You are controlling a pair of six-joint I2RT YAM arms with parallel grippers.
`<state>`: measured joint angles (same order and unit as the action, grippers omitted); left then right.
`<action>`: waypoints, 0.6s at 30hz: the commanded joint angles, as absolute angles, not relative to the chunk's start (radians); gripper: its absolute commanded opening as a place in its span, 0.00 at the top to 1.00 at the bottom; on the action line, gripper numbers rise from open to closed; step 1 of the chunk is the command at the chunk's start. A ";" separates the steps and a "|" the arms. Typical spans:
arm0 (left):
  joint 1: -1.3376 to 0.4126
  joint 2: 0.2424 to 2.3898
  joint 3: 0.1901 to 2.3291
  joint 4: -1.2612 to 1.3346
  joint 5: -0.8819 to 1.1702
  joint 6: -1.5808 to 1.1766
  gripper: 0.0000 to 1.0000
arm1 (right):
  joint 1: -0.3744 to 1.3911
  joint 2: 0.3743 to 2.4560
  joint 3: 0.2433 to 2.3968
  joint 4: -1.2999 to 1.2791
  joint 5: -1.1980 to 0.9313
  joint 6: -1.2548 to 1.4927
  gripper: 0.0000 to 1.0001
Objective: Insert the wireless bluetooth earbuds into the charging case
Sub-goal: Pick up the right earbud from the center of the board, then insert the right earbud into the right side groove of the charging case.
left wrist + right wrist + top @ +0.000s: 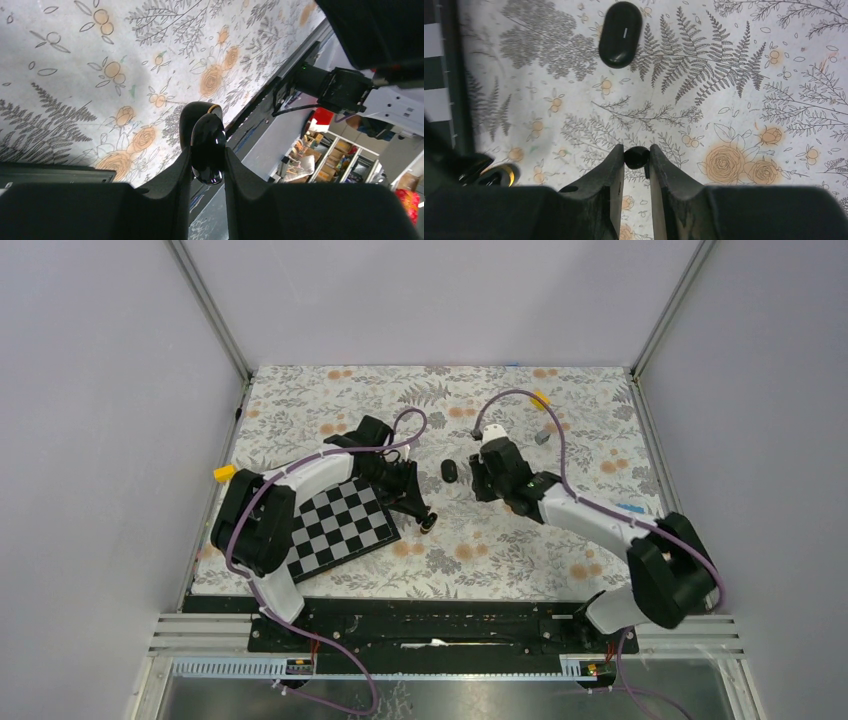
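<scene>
My left gripper [207,167] is shut on the charging case [207,145], a glossy black rounded body. A matte black flap with an orange edge [200,112] rises behind the body. From above, the case [428,523] shows an orange spot at the left gripper's tip [424,518], just right of the checkerboard. My right gripper [636,159] is shut on one tiny black earbud [636,156], pinched at the very fingertips well above the floral mat. In the top view the right gripper [478,482] sits mid-table, right of the left one. No other earbud shows.
A black oval pebble-like object with a small white mark [620,34] [449,470] lies on the mat ahead of the right gripper. A checkerboard [340,525] lies under the left arm. A small grey object [541,437] sits at the back right. Metal frame posts border the mat.
</scene>
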<state>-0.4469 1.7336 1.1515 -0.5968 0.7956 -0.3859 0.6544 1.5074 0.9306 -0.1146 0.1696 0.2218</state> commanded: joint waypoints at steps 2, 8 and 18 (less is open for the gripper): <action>-0.454 1.749 1.196 -0.477 0.902 -0.502 1.00 | 0.659 1.300 0.769 0.155 0.066 0.233 0.77; -0.465 1.760 1.220 -0.404 0.961 -0.597 1.00 | 0.663 1.178 0.652 0.391 -0.057 0.280 0.77; -0.465 1.759 1.223 -0.377 0.991 -0.667 1.00 | 0.715 1.169 0.623 0.571 -0.132 0.331 0.78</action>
